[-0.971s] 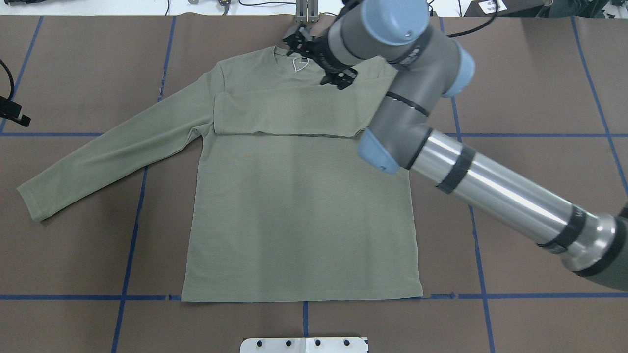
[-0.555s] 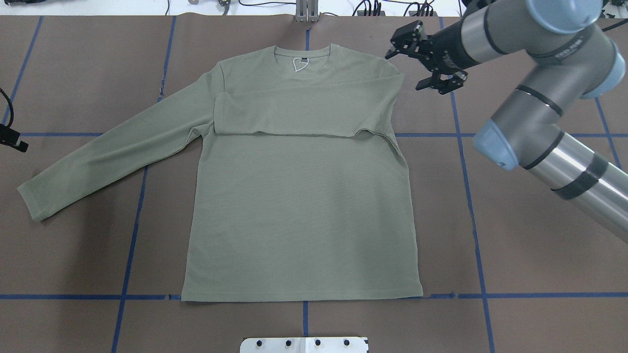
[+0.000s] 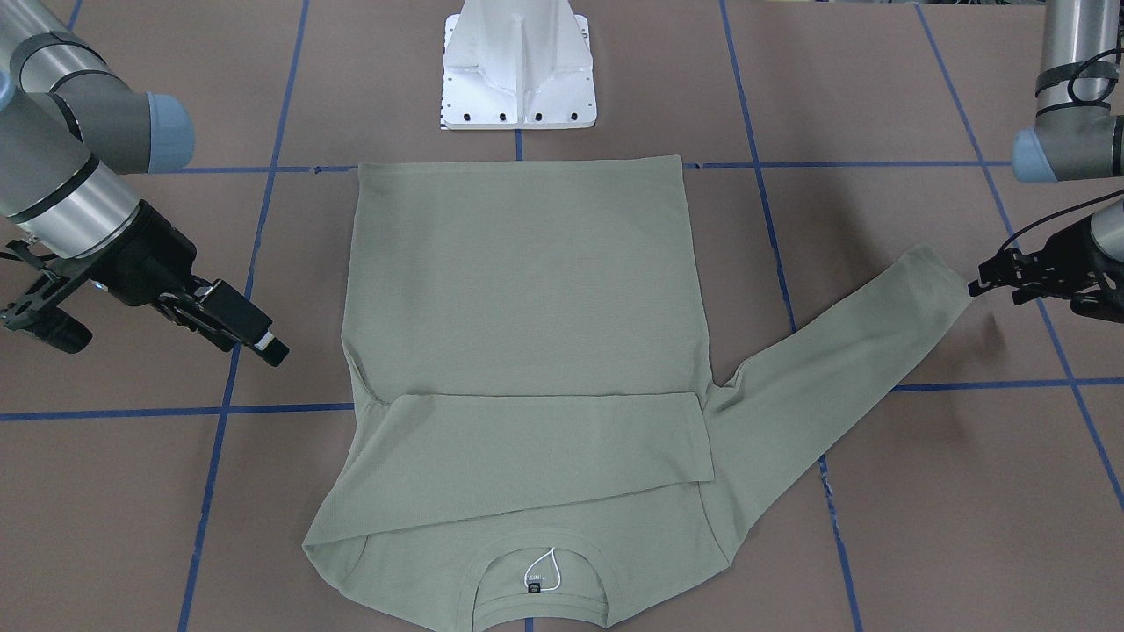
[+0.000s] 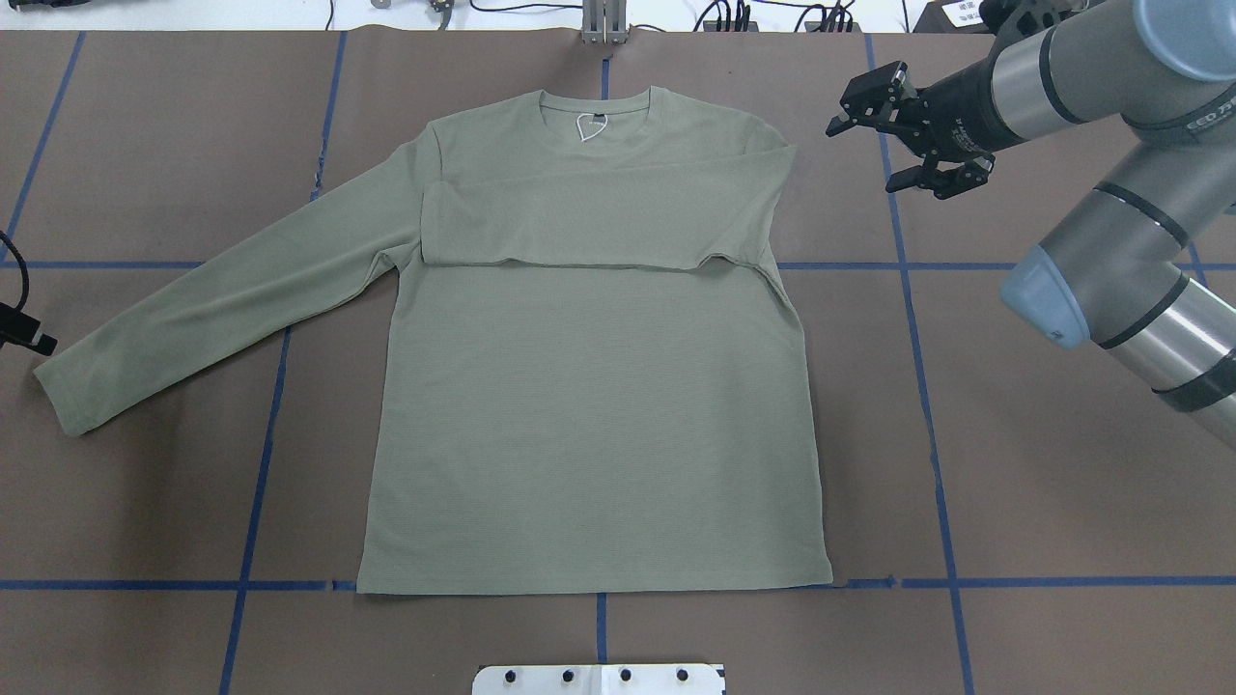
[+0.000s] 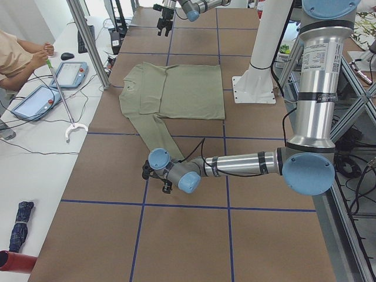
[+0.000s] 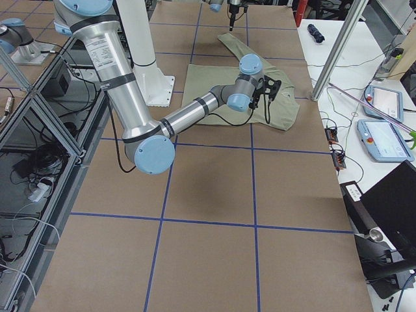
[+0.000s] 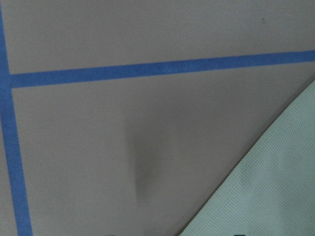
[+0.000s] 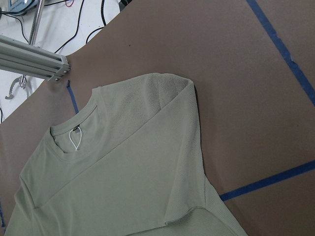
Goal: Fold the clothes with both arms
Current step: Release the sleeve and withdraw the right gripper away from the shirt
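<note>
Shirt lies flat on table, one sleeve folded across the chest. Right gripper beside shoulder, jaws apart, empty. Left gripper at outstretched cuff; jaws mostly open; whether they are moving cannot be told.

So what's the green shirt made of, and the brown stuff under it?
The shirt looks like soft, matte knit cloth: fine ribbed texture, limp folds. The brown cover looks like dull paper or thin card, laid in flat sheets; hard to be sure.
</note>
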